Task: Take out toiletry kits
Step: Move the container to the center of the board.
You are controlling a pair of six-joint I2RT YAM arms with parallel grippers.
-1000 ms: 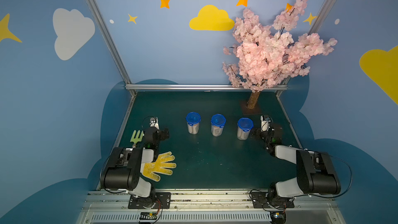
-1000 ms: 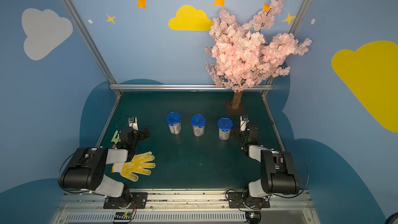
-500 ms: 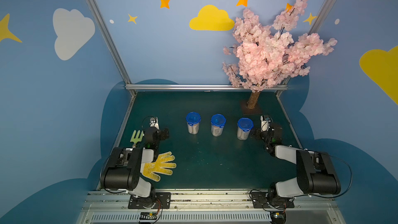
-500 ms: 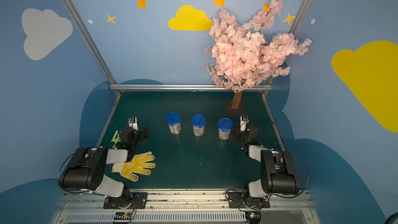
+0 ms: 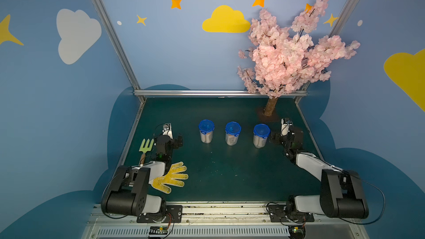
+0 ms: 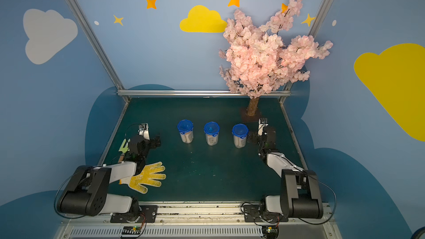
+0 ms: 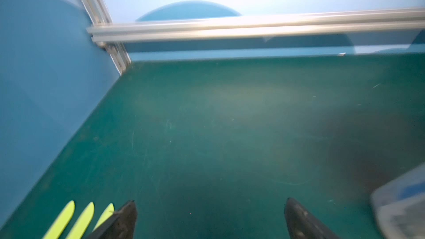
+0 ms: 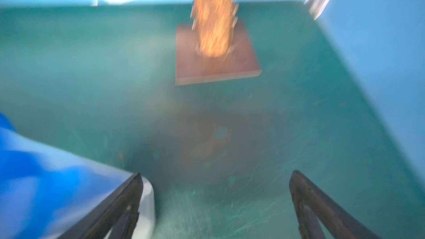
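Green tabletop (image 5: 218, 175), toiletry kits (image 5: 231, 140), print illegible

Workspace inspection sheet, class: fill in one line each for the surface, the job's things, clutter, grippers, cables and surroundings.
Surface: green mat, scratched, a few small specks.
Job's things: toiletry kits, pale contents inside three upright blue-lidded jars in a row; none out.
Clutter: yellow glove and green garden fork by the left arm.
Grippers: left gripper open, empty, over bare mat; right gripper open, empty, beside the nearest jar.
Cables: black cables loop at both arm bases.
Surroundings: pink blossom tree, blue painted walls, metal frame.
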